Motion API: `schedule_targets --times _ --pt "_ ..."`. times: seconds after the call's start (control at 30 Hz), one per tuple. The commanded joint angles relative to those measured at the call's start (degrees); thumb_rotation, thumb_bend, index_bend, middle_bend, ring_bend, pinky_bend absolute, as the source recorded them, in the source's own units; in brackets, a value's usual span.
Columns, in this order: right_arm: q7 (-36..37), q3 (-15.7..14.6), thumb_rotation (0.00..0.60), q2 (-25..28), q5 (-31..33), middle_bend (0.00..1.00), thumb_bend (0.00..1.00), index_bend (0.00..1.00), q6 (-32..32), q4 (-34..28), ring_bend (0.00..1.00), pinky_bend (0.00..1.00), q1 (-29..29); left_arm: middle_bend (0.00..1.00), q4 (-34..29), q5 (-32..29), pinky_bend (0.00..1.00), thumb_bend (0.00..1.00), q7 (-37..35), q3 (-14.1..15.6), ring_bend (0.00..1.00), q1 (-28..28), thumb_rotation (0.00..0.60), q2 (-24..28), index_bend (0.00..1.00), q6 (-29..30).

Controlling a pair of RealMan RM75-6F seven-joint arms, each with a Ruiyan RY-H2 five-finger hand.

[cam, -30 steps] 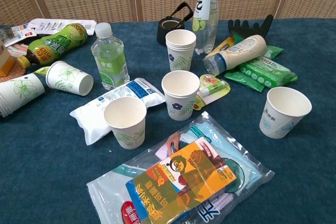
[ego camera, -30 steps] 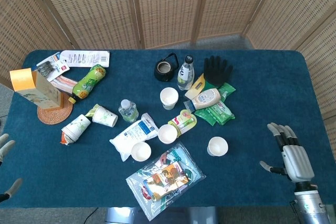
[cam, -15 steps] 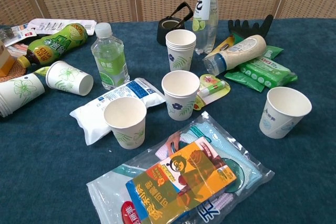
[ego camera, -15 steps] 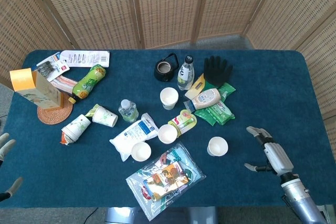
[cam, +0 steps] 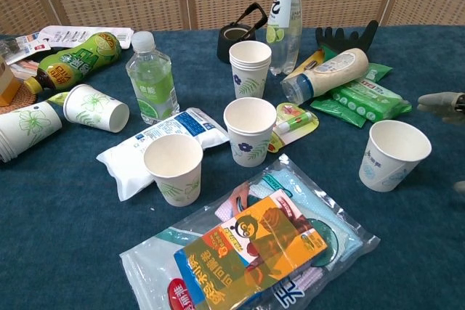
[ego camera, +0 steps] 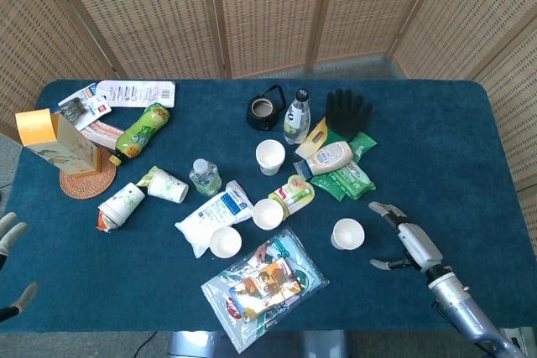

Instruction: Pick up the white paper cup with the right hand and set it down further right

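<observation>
Reaching comes first: the right hand hangs just right of the cup, fingers spread, holding nothing, apart from it. The cup stands upright on the cloth, right of the plastic packet and below the green wipes. Thumb and fingers should straddle the wall at mid-height and close gently, since thin paper would likely crush or tip.

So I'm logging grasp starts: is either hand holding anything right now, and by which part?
Nothing is held. The right hand is open beside the white paper cup, not touching it. The left hand at the table's edge is open too.
</observation>
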Motion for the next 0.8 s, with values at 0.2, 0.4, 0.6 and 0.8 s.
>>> schedule_targets --times 0.2,0.4,0.6,0.8 --pt "1.77 -0.42 0.6 -1.75 0.48 0.0 0.13 0.0 0.24 0.86 0.0 0.0 0.69 0.0 0.03 0.05 0.0 0.35 0.05 -0.02 0.0 0.02 0.6 -0.06 0.0 0.03" --pt "2.88 -0.05 0.6 -3.45 1.86 0.0 0.13 0.05 -0.8 1.98 0.0 0.0 1.43 0.0 -0.06 0.06 0.0 0.35 0.35 -0.01 0.0 0.02 0.6 -0.19 0.0 -0.09" --pt "3.01 0.27 0.6 -4.69 2.56 0.0 0.12 0.19 -0.07 3.01 0.0 0.0 1.44 0.0 -0.08 -0.14 0.0 0.35 0.3 -0.1 0.0 0.03 0.6 -0.22 0.0 -0.08" --pt "2.58 0.3 0.6 -5.63 3.05 0.0 0.12 0.33 0.86 3.97 0.0 0.0 1.07 0.0 -0.08 -0.12 0.0 0.35 0.22 -0.07 0.0 0.0 0.6 -0.17 0.0 -0.16"
